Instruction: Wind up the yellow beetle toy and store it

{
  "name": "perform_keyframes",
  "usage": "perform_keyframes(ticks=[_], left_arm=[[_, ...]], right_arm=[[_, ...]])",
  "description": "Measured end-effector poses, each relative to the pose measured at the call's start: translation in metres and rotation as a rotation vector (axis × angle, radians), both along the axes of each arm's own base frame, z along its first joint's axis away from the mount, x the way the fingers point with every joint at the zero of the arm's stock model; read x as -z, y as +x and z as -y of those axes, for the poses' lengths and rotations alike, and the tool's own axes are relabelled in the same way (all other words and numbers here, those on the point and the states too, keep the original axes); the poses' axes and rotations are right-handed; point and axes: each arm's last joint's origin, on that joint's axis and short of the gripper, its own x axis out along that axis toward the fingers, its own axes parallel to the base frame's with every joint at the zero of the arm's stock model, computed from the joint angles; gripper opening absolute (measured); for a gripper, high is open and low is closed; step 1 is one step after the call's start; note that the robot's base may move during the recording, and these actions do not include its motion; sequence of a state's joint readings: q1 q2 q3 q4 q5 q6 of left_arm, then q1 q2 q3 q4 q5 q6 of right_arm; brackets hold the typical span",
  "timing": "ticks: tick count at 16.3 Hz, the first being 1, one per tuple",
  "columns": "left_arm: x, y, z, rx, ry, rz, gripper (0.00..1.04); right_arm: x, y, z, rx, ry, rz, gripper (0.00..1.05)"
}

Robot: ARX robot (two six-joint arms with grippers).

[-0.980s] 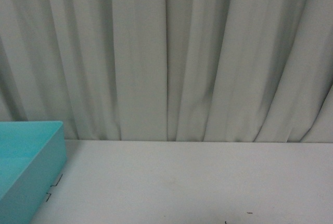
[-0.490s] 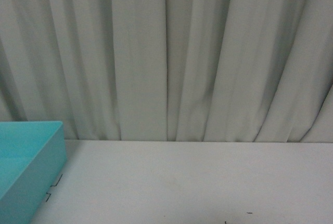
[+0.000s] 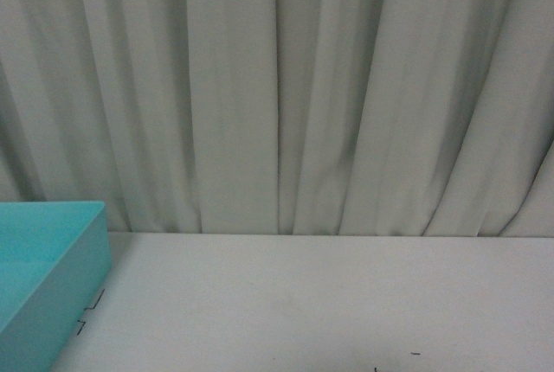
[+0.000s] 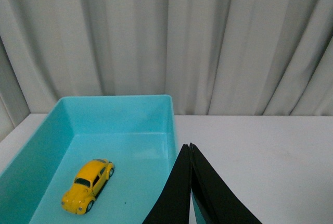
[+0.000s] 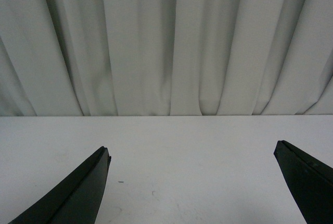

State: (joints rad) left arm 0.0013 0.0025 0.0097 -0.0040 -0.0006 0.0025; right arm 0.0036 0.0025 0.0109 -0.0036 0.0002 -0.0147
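Teal bin (image 3: pixel 61 298) at front view's lower left, on white bench (image 3: pixel 329 303), open top, smooth straight walls; near its corner, small dark marks (image 3: pixel 91 311) on bench top. Behind, pale grey curtain (image 3: pixel 277 86) in vertical folds down to bench's far edge. In left wrist view, same bin (image 4: pixel 156 101) seen lengthwise before curtain.
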Motion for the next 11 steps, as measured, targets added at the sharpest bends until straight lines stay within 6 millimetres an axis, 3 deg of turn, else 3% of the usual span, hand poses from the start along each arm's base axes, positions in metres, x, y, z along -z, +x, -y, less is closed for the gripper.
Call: perform_keyframes(ticks=[8,11], left_arm=[[0.0000,0.0000,0.0000,0.000,0.000,0.000,0.96],[0.0000,0.0000,0.0000,0.000,0.001,0.000,0.98]], right_arm=[[0.0000,0.0000,0.0000,0.000,0.000,0.000,0.98],[0.0000,0.0000,0.0000,0.000,0.000,0.000,0.98]])
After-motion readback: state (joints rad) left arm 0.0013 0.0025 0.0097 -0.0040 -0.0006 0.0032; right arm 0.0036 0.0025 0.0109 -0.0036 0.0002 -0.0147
